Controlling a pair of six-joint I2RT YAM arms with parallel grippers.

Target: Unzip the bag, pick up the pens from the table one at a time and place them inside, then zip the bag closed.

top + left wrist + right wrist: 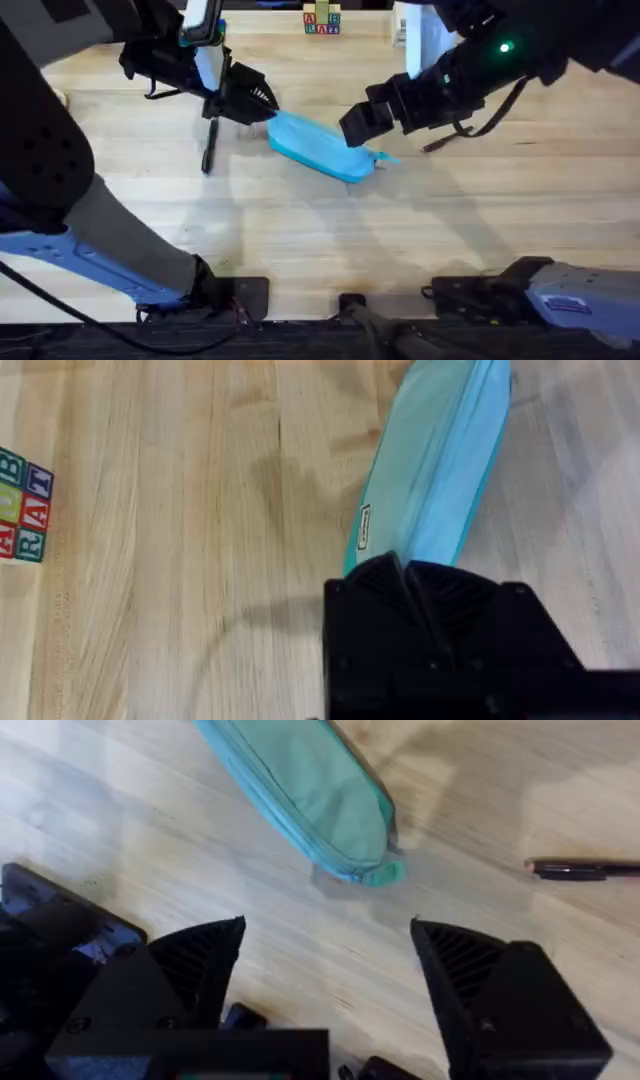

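Note:
The turquoise bag (322,148) lies slanted on the table (320,240), its zipper shut as far as I can see. My left gripper (256,101) is shut on the bag's left end (430,470), and the black fingers (405,585) meet over the fabric. My right gripper (356,124) hovers open above the bag's right end, where a small fabric tab (385,872) sticks out; nothing is between its fingers (200,955). One black pen (208,146) lies left of the bag. Another pen (585,870) lies right of it, under the right arm (436,146).
Stacked letter blocks (321,20) stand at the far edge of the table, and they also appear as letter blocks (22,505) in the left wrist view. Bare wood stretches in front of the bag toward the arm bases.

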